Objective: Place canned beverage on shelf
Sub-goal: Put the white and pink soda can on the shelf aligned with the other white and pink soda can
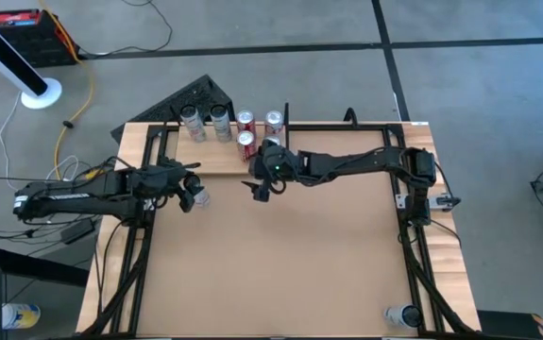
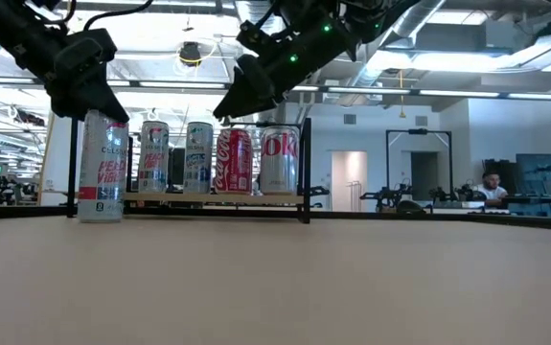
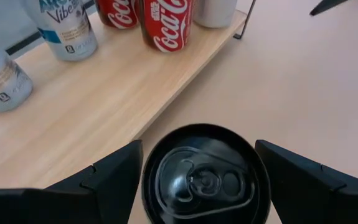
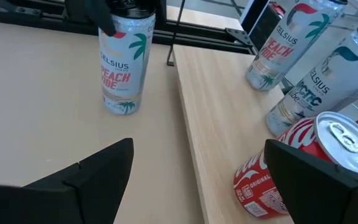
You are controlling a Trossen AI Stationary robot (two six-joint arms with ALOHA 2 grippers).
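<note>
The Celsius can [image 1: 198, 196] stands upright on the tan tabletop [image 1: 280, 264], left of centre in the high view, just short of the shelf [image 1: 216, 156] above it. The left gripper [image 1: 193, 195] sits over the can, its fingers [image 3: 107, 177] spread either side of the black lid; they probably are not yet pressing it. The right gripper [image 1: 257, 189], jaws spread and empty, hovers at centre, farther from the can.
</note>
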